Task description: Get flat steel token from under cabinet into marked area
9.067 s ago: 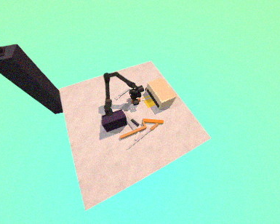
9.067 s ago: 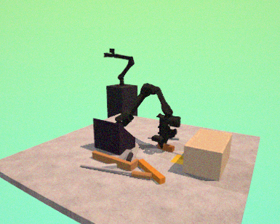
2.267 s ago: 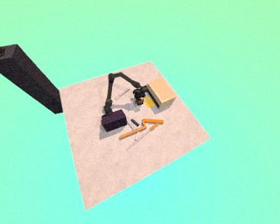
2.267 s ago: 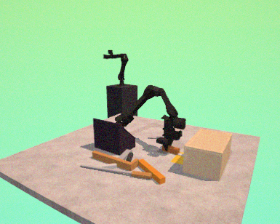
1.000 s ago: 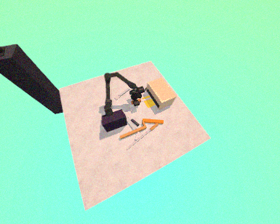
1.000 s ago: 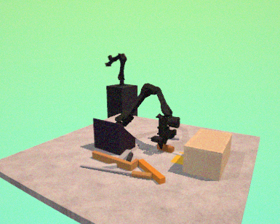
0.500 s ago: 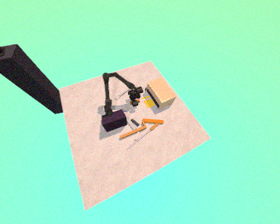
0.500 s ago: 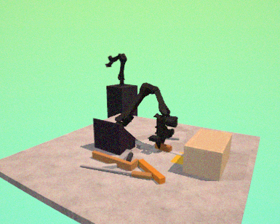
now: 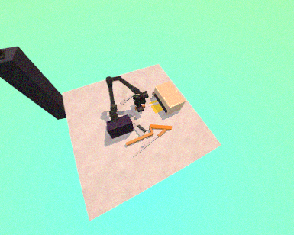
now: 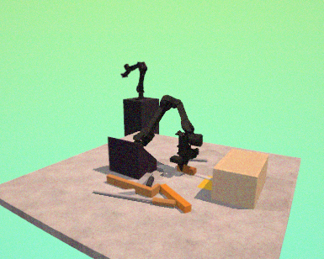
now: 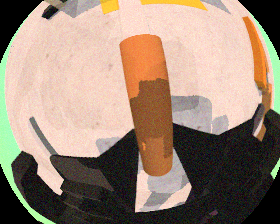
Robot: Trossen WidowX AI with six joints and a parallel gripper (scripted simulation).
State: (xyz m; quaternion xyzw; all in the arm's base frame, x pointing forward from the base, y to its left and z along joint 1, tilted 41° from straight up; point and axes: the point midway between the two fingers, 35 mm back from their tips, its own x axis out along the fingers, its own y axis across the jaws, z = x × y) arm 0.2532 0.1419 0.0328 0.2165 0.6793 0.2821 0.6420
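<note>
My gripper [image 9: 140, 109] [image 10: 183, 167] [image 11: 152, 129] is shut on the orange handle [image 10: 188, 170] [image 11: 143, 65] of a tool, low over the table. A pale flat blade [image 10: 204, 177] [image 11: 133, 21] runs from the handle towards the cabinet, across the yellow marked area [image 9: 157, 109] [image 10: 205, 184] [image 11: 178, 4]. The marked area lies in front of the tan cabinet [image 9: 169, 94] [image 10: 234, 182], whose dark lower front shows in the top view. I cannot make out the steel token in any view. The blade's far end is outside the wrist view.
Orange bars [image 9: 140, 139] [image 10: 176, 198] [image 11: 256, 55] lie beside the arm's base [image 9: 120, 127] [image 10: 130, 157], with a thin grey rod [image 9: 144, 147] [image 10: 124, 197] and a small dark block [image 9: 141, 128] [image 10: 150, 181]. Another grey strip [image 9: 126, 101] [image 10: 199, 160] [image 11: 41, 135] lies on the arm's other side.
</note>
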